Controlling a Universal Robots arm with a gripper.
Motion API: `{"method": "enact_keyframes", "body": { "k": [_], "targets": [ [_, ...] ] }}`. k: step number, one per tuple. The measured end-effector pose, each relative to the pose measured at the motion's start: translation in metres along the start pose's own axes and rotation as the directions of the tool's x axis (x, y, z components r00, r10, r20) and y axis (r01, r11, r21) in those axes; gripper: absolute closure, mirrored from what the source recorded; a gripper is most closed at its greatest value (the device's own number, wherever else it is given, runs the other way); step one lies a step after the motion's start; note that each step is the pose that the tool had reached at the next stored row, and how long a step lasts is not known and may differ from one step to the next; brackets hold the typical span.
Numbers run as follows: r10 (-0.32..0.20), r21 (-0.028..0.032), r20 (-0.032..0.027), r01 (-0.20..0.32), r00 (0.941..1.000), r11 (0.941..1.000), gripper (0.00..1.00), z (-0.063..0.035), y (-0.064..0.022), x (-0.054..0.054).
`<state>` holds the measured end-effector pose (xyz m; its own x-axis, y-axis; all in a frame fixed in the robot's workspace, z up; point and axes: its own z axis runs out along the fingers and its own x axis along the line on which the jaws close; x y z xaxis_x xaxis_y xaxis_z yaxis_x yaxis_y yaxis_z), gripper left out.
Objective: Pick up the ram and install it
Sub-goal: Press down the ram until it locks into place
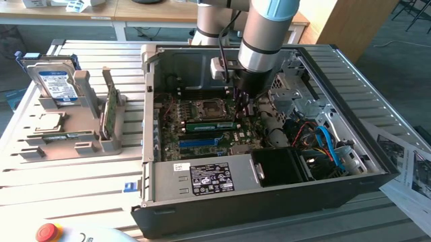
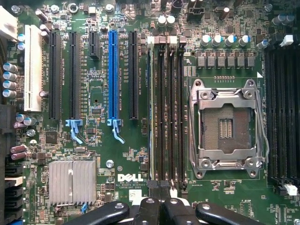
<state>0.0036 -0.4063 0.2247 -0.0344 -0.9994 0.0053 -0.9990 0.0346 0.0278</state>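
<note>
Ram: long, narrow green circuit-board stick with a pale label (image 1: pixel 210 126), standing on edge in a memory slot just beside the gripper's tips, on the exterior view's left of them; it looks seated rather than carried.
Gripper: black two-fingered end effector (image 1: pixel 247 108) on the grey and blue arm, lowered into the open black computer case (image 1: pixel 269 201); its fingers (image 2: pixel 154 187) are pressed together and pinch nothing.
Contact: the tips hang at one end of the bank of black memory slots (image 2: pixel 166 117); whether they touch the stick's top edge cannot be told.
Reason for posture: fingers pressed together make a blunt pusher, which by judgement suits pressing a stick down into its slot, not lifting it.
Silver processor socket (image 2: pixel 227 126): empty metal frame, just beyond the slot bank from the tips.
Blue expansion slot (image 2: pixel 113 75): long plastic connector, on the far side of the slot bank from the socket.
Grey plastic parts rack (image 1: pixel 81 141): outside the case, well apart from the gripper; it holds parts upright so that they can be gripped by their edges.
Silver hard drive with blue label (image 1: pixel 57 83): upright in the rack.
Broader green circuit card (image 1: pixel 109 108): on edge in the rack, untouched.
</note>
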Motion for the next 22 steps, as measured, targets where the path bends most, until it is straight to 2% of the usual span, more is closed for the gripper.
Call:
{"method": "enact_keyframes", "body": {
  "k": [14, 22],
  "targets": [
    [0.0, -0.0001, 0.0007, 0.0, 1.0, 1.0, 0.9, 0.0016, -0.0001, 0.0],
    [0.0, -0.0051, 0.0, 0.0, 1.0, 1.0, 0.9, -0.009, 0.0003, 0.0]
  ]
}}
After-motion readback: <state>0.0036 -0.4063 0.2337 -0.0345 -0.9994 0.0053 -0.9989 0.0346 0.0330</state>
